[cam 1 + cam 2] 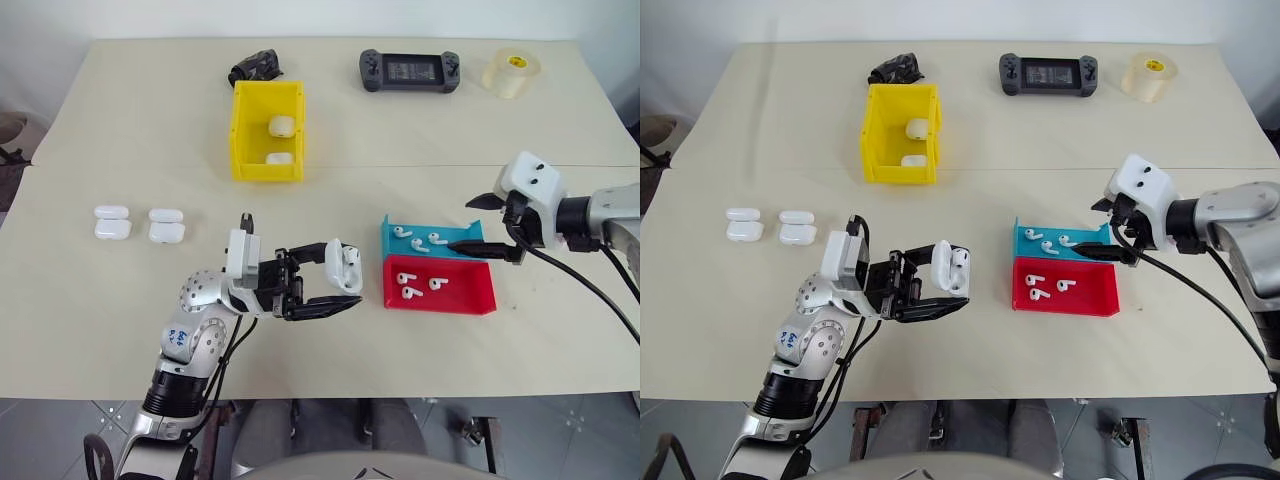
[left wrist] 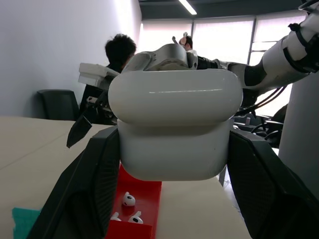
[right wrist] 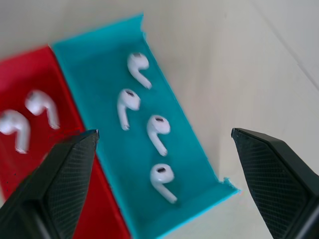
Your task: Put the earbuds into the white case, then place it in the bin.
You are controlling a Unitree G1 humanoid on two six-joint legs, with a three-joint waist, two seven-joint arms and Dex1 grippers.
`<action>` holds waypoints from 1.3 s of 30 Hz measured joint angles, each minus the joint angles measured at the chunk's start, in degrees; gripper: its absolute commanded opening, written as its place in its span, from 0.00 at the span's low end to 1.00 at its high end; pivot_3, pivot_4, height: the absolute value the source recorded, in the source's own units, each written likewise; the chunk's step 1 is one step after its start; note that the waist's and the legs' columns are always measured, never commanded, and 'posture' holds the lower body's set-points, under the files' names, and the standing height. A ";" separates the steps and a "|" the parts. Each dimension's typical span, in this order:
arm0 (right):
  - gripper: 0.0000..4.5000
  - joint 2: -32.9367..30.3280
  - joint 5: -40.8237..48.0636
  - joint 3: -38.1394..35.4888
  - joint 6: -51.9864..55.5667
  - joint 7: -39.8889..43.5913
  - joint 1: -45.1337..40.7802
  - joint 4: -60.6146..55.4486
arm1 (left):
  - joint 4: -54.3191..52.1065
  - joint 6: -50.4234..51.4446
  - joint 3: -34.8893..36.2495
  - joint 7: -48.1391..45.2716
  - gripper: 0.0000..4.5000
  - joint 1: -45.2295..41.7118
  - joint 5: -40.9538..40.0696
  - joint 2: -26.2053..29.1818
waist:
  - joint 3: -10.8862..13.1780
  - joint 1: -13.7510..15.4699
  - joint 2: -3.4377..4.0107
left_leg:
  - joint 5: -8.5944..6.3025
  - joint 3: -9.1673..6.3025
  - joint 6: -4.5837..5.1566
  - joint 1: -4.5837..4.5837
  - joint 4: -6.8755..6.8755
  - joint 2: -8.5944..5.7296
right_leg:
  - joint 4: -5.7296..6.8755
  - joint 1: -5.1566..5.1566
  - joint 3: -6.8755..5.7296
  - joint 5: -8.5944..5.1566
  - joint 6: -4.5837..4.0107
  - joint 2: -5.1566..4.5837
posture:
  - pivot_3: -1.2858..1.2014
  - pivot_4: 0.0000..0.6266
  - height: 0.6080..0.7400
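1. Case [image 2: 174, 132]: glossy white plastic, smooth, light streak across lid.
2. Earbuds [image 3: 158, 127]: glossy white plastic.
3. Blue tray [image 3: 187, 149], red tray [image 1: 470, 298]: matt plastic, thin walls.
4. Bin [image 1: 243, 135]: yellow plastic, slight sheen.
5. Table [image 1: 120, 320]: matt beige, smooth.
6. Right fingers [image 3: 60, 189]: black, finely textured.

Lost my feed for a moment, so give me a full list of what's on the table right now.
Bin: one, yellow, far centre, two white cases inside.
Spare cases: two, white, left side.
Blue tray: one, right of centre, four earbuds.
Red tray: one, touching the blue tray, three earbuds.
Game console: one, dark, far edge.
Tape roll: one, clear, far right.
Black object: one, behind the bin.
Left gripper: shut on a white case.
Right gripper: open above the blue tray.
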 measured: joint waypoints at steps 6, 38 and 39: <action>0.99 2.57 -8.85 6.39 -8.16 6.76 -7.64 10.75 | -1.15 -0.35 -0.49 1.38 0.62 0.44 0.10 -0.55 | 0.00 -0.11 0.01 | 0.00 0.03 0.00 0.01 -0.01 -0.04 | 0.01 -0.01 -0.06 0.00 0.00 0.02 | 0.52 0.24 1.00; 0.49 8.13 -25.25 9.89 -31.54 15.66 -12.71 26.01 | -1.21 -0.36 -1.15 3.37 0.62 -0.17 0.11 -0.63 | 0.00 -0.10 0.01 | 0.01 0.35 -0.02 0.01 0.00 -0.03 | 0.02 -0.01 -0.09 0.00 0.00 0.04 | 0.52 0.24 1.00; 0.49 8.14 -25.31 9.89 -31.57 15.73 -12.71 26.03 | -1.21 -0.36 -1.15 3.38 0.62 -0.17 0.11 -0.63 | 0.00 -0.09 0.01 | 0.01 0.38 -0.02 0.01 0.00 -0.03 | 0.02 -0.01 -0.09 0.00 0.00 0.04 | 0.52 0.24 1.00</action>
